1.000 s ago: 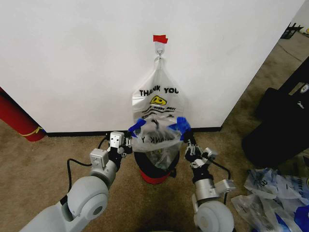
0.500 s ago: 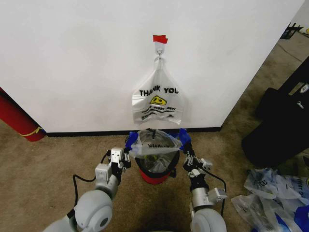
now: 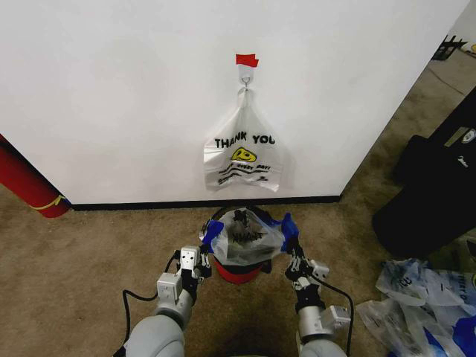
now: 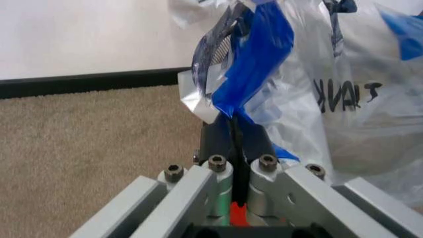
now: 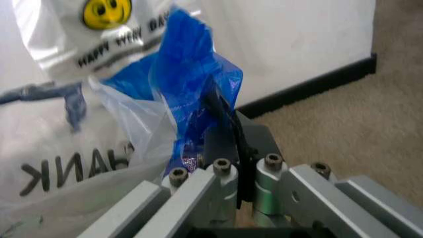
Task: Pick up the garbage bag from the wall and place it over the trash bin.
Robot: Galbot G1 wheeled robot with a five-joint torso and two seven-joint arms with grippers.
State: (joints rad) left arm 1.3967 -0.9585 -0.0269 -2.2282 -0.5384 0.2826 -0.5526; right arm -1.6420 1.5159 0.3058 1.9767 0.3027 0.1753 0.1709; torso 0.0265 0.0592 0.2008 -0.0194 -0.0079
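Observation:
The garbage bag [image 3: 248, 236], thin and see-through with blue patches, is spread open across the top of the trash bin [image 3: 236, 274], whose red base shows beneath it. My left gripper [image 3: 209, 240] is shut on the bag's blue left edge. My right gripper [image 3: 291, 238] is shut on the blue right edge. In the left wrist view the fingers [image 4: 225, 139] pinch the blue plastic [image 4: 254, 54]. In the right wrist view the fingers [image 5: 221, 136] clamp a blue fold [image 5: 191, 84]. The white wall [image 3: 111, 89] stands just behind the bin.
A white "THANK YOU" bag [image 3: 243, 152] hangs from a hook [image 3: 245, 76] under red tape [image 3: 247, 59]. A large red cylinder [image 3: 26, 182] leans at the left. A black object [image 3: 439, 178] and a heap of plastic bags [image 3: 428, 297] lie on the carpet at the right.
Both grippers have come down and back toward me with the bag. Its opening has dropped from above the bin onto the bin's rim.

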